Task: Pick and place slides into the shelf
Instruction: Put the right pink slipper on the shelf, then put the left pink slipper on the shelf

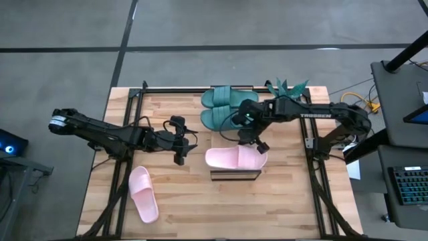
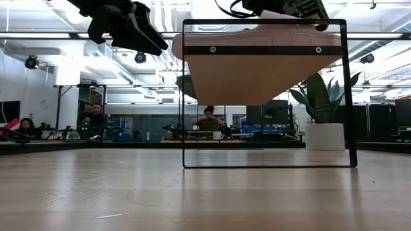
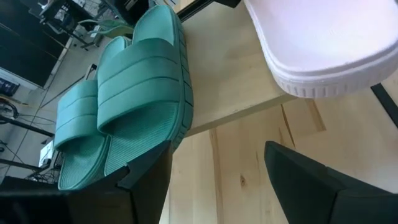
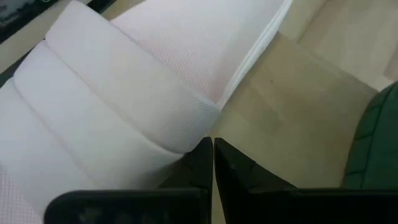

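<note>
My right gripper hovers over the strap end of a pink slide that lies on top of the shelf; its fingers are pressed together, grasping nothing. My left gripper hangs just beside the shelf's left end, fingers spread and empty. Two green slides sit side by side on the shelf's far part. A second pink slide lies on the table, near its front left.
</note>
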Robot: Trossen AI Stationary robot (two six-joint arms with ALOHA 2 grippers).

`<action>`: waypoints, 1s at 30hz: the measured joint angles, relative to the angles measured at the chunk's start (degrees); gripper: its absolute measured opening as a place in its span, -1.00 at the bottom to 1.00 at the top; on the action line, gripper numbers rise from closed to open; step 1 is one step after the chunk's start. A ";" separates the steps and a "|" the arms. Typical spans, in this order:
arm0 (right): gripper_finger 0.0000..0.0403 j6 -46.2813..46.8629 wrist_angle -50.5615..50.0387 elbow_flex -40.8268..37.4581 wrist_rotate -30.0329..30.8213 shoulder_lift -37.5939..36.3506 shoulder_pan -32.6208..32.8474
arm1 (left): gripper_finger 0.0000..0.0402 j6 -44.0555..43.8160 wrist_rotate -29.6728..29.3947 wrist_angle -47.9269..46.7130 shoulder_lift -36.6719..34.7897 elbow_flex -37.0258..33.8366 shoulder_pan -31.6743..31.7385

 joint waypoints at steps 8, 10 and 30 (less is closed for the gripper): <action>-0.96 -1.48 -0.24 2.68 1.97 -0.10 -0.68 | 0.19 0.03 0.00 0.02 0.00 -0.04 -0.02; -0.96 -0.93 -0.20 2.82 4.85 -0.11 -0.68 | 0.19 0.03 0.00 0.02 0.00 -0.07 -0.02; -0.96 8.52 11.31 8.60 17.33 -8.04 -0.68 | 0.20 -34.86 12.60 -20.86 -0.96 4.21 -0.13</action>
